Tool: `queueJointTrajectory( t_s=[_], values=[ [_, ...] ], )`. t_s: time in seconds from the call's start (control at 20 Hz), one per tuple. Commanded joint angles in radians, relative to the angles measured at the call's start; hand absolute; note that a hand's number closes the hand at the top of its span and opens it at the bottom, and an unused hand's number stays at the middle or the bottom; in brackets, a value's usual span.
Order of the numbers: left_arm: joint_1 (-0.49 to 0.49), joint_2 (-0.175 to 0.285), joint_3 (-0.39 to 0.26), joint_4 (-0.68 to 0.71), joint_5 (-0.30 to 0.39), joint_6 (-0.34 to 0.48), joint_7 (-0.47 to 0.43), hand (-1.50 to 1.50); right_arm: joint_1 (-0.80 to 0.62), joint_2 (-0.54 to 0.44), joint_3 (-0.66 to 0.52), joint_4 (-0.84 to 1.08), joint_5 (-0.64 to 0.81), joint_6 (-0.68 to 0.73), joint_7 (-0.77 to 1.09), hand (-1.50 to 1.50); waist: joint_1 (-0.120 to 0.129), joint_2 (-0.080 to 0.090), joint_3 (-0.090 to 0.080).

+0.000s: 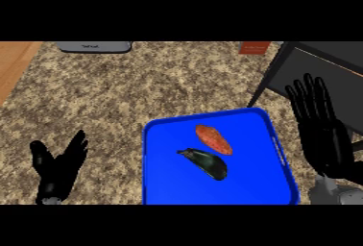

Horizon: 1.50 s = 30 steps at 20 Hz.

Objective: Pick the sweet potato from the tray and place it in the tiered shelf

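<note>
An orange sweet potato (213, 139) lies in the middle of the blue tray (166, 187), slanted. Just below it in the same tray lies a dark eggplant (206, 163). The dark tiered shelf (312, 62) stands at the upper right of the counter. My right hand (320, 129) hovers open to the right of the tray, fingers straight and pointing up toward the shelf, holding nothing. My left hand (58, 166) rests open at the lower left, well away from the tray.
A grey appliance (94, 46) sits at the counter's far edge, upper left. A small red-orange object (254, 47) stands at the back beside the shelf. Wooden surface (14, 62) borders the speckled counter on the left.
</note>
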Motion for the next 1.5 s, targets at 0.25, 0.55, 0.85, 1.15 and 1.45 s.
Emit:
queueJointTrajectory(
  t_s=[0.25, 0.55, 0.85, 1.15, 1.45],
  values=[
    [-0.115, 0.037, -0.021, -0.005, -0.069, -0.035, -0.009, 0.00, -0.350, -0.273, 0.020, 0.339, 0.120, 0.306, 0.013, 1.50, 0.063, 0.046, 0.008],
    [-0.179, -0.003, -0.045, 0.023, -0.057, -0.049, 0.038, 0.00, -0.446, -0.302, 0.082, 0.702, 0.286, 0.324, 0.045, -1.50, 0.080, 0.055, 0.010],
    [-0.179, -0.021, -0.044, 0.057, -0.051, -0.075, 0.024, 0.00, -0.551, -0.369, 0.148, 0.840, 0.361, 0.590, -0.178, -1.50, 0.071, 0.045, 0.009],
    [-0.180, 0.019, 0.016, 0.083, -0.035, -0.095, 0.044, 0.00, -0.715, -0.382, 0.211, 0.923, 0.423, 0.770, -0.179, -1.50, 0.031, 0.026, 0.007],
    [-0.138, 0.005, 0.030, 0.128, -0.055, -0.097, -0.008, 0.00, -0.778, -0.346, 0.273, 0.792, 0.449, 0.774, 0.031, -1.50, 0.000, 0.015, 0.004]
  ],
)
